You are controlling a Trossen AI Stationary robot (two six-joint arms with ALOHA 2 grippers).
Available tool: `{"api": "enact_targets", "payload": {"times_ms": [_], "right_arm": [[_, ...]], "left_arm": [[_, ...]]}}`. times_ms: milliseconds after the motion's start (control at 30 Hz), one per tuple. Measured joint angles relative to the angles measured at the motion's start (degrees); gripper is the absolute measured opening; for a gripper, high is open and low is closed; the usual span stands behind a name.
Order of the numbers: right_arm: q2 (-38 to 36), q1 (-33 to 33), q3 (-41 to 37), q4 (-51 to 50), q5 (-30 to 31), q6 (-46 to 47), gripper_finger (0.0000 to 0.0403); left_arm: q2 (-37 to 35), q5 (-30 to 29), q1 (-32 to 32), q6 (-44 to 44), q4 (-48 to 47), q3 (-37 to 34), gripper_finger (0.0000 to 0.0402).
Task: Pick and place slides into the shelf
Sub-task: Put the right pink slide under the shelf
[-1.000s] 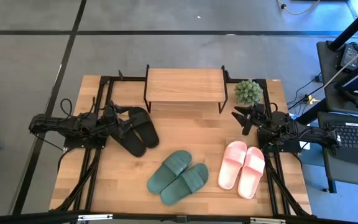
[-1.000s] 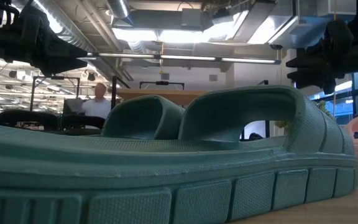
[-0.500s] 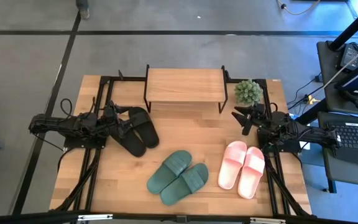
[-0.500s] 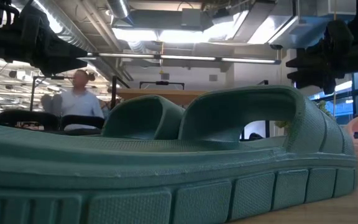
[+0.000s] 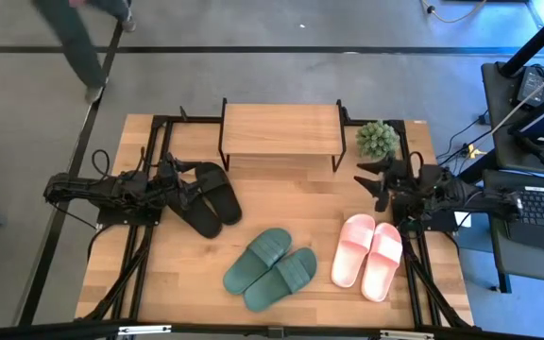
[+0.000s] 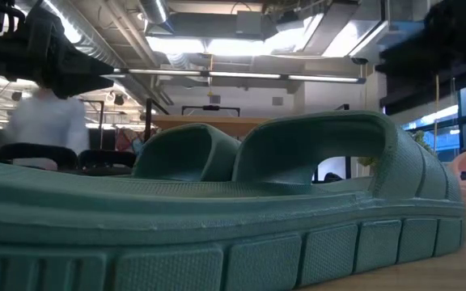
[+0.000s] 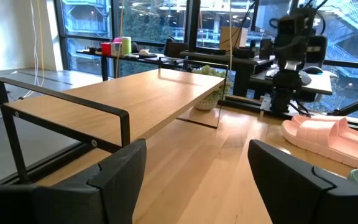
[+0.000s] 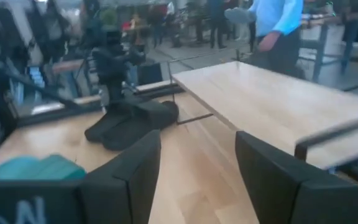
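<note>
Shelf: the shelf (image 5: 280, 129) stands at the far middle of the surface (image 5: 310, 198), its top board bare
Black slides: the black pair (image 5: 209, 196) lies on the left side of the surface, just in front of the shelf's left end
Green slides: the dark green pair (image 5: 272, 268) lies side by side near the front middle, angled
Pink slides: the light pink pair (image 5: 367, 256) lies at the front right, beside the green pair
Left gripper: the left gripper (image 5: 194, 185) hangs over the black pair, fingers (image 7: 120, 168) spread apart and holding nothing
Right gripper: the right gripper (image 5: 370, 183) hovers between the plant (image 5: 378, 139) and the pink pair, fingers (image 8: 129, 163) apart, empty
Person: a person (image 5: 81, 33) walks on the floor beyond the far left corner
</note>
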Motion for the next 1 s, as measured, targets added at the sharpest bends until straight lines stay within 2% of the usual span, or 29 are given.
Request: {"api": "enact_targets", "payload": {"times_ms": [100,200,333,500,667,800,1000], "right_arm": [[7.5,1.7,6.4,-0.4,0.0,-4.2,0.0208],[17.2,3.4,15.4,-5.6,0.5,-6.2,0.0208],[31.9,6.4,28.6,-22.0,1.6,-3.2,0.0208],[50.2,12.9,41.9,-45.7,1.5,13.3,0.0208],[64.9,22.0,49.0,-61.9,-2.5,30.6,0.0208],[72.9,31.2,51.0,-66.7,-5.1,42.6,0.0208],[79.4,45.0,51.1,-65.8,-8.3,63.3,0.0208]], "left_arm": [[0.0,0.0,0.0,1.8,0.0,0.0,0.0273],[0.0,0.0,0.0,1.8,0.0,0.0,0.0273],[0.0,0.0,0.0,1.8,0.0,0.0,0.0273],[0.0,0.0,0.0,1.8,0.0,0.0,0.0273],[0.0,0.0,0.0,1.7,0.0,0.0,0.0273],[0.0,0.0,0.0,2.2,0.0,0.0,0.0273],[0.0,0.0,0.0,2.3,0.0,0.0,0.0273]]}}
